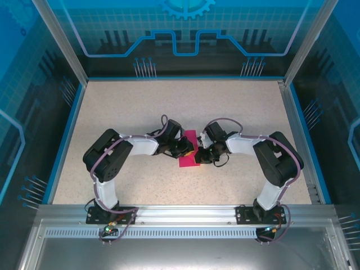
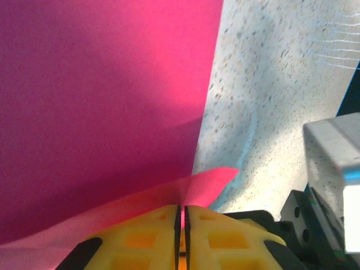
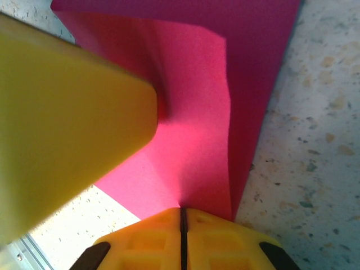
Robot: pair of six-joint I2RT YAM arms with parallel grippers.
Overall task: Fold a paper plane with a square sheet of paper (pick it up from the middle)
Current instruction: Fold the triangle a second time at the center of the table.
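One square sheet of paper (image 2: 101, 101) — thin, matte magenta, creased — lies ahead of two yellow-tipped grippers; left gripper (image 2: 181, 212) is closing on it and right gripper (image 3: 183, 214) pinches its nearest edge.

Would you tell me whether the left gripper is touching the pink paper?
Touching: the left wrist view shows the left gripper closing on a raised flap of the square sheet of paper.

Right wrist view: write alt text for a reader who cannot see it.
The right gripper, shut, pinches a raised fold of the square sheet of paper at bottom centre. A large yellow finger touches the paper from the left; speckled table lies beneath.
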